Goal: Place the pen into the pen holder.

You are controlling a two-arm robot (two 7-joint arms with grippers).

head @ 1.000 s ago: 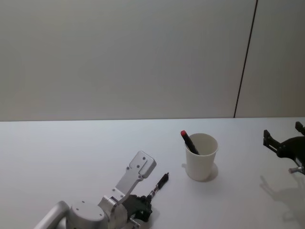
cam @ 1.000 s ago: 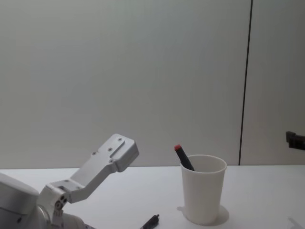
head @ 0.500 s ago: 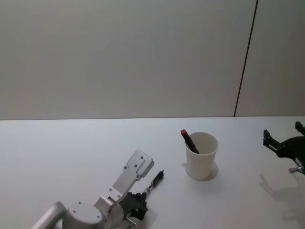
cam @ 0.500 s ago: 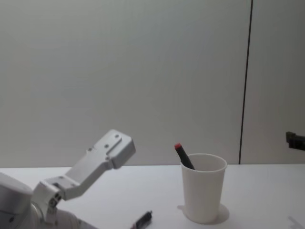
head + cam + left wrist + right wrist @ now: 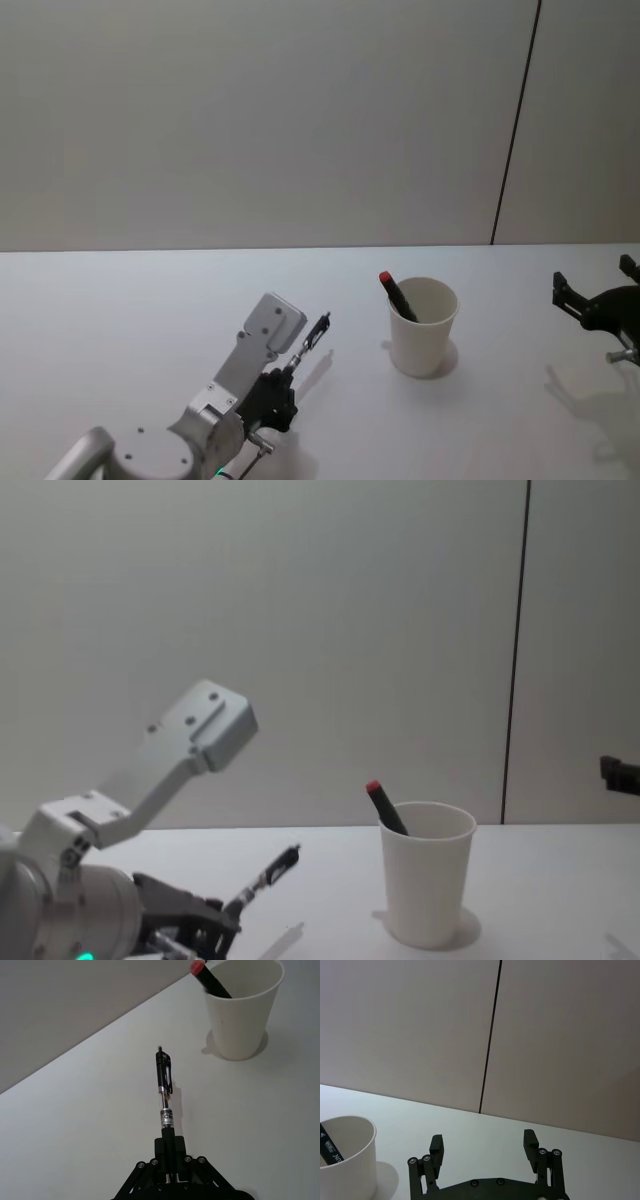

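A black pen (image 5: pixel 308 346) with a clear middle section is held by its lower end in my left gripper (image 5: pixel 280 385), which is shut on it. The pen (image 5: pixel 165 1095) is lifted off the table and tilts up towards the pen holder. That holder is a white paper cup (image 5: pixel 423 327) standing upright to the right of the pen, apart from it. Leaning inside the cup (image 5: pixel 426 875) is a second, dark pen with a red cap (image 5: pixel 383 805). My right gripper (image 5: pixel 483 1141) hovers open and empty at the far right (image 5: pixel 594 277).
The white table (image 5: pixel 120 300) stretches wide and bare to the left and in front of the cup. A plain wall with one dark vertical seam (image 5: pixel 515 120) rises behind the table's far edge.
My left gripper has raised the pen off the table and shifted it left; the pen now points upward at a steeper tilt. Cup and right gripper have not moved.
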